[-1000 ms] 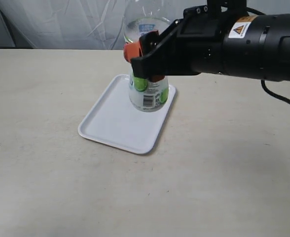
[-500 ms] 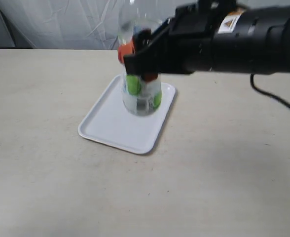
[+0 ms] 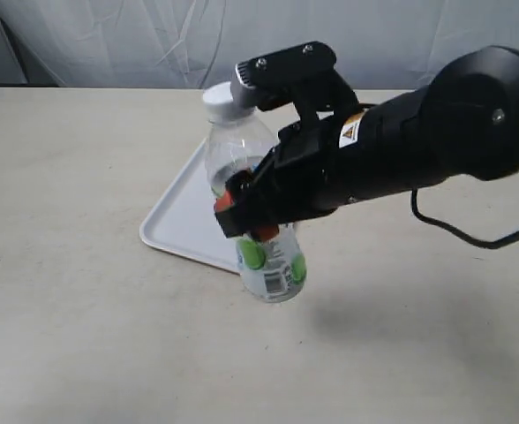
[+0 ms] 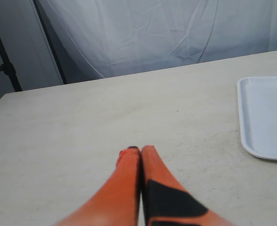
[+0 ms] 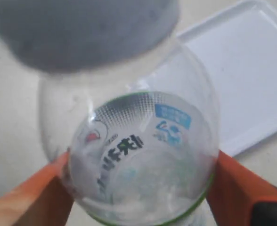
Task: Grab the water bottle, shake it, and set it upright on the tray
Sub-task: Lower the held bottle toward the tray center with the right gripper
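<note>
- Right gripper [image 3: 246, 219] clamps the water bottle [image 3: 233, 155], holding it tilted: pickup done.
- Shaking is possibly underway; standing it on the tray [image 3: 182, 221] remains.
- Left gripper [image 4: 139, 157] sits pinched together, empty.

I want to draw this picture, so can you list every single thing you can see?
water bottle: one, clear with white cap, held tilted by the tray's near edge
tray: one, white, on the table
table: one, beige, under everything
curtain: one, white, behind the table
cable: one, black, hanging off the right arm
right arm: one, black, orange jaws shut on the water bottle
left jaws: one pair, orange, shut, above the table
</note>
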`<state>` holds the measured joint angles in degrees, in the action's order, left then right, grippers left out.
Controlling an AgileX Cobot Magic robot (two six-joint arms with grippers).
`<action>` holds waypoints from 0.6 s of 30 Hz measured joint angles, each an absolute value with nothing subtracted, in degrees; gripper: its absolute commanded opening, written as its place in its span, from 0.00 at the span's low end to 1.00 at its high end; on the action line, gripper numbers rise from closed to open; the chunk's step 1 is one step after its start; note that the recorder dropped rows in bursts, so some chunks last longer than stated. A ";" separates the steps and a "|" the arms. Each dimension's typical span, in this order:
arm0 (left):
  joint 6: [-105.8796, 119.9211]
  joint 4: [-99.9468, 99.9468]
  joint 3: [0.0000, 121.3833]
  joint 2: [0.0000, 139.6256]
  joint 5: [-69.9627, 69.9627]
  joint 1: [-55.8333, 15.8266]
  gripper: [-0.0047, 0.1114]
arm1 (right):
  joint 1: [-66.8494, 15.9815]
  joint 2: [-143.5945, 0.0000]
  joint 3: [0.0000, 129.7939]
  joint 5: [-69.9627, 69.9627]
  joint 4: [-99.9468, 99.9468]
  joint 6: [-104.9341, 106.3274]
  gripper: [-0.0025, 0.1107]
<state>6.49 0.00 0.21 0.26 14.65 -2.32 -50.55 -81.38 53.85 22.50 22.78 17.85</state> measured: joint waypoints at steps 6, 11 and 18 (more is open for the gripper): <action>6.49 0.00 0.21 0.26 14.65 -2.32 0.04 | -50.55 -73.84 63.14 17.62 21.46 17.85 0.02; 6.49 0.00 0.21 0.26 14.65 -2.32 0.04 | -52.28 -81.52 57.56 19.85 21.10 17.85 0.02; 6.49 0.00 0.21 0.26 14.65 -2.32 0.04 | -53.32 -77.03 60.21 15.56 19.00 17.75 0.02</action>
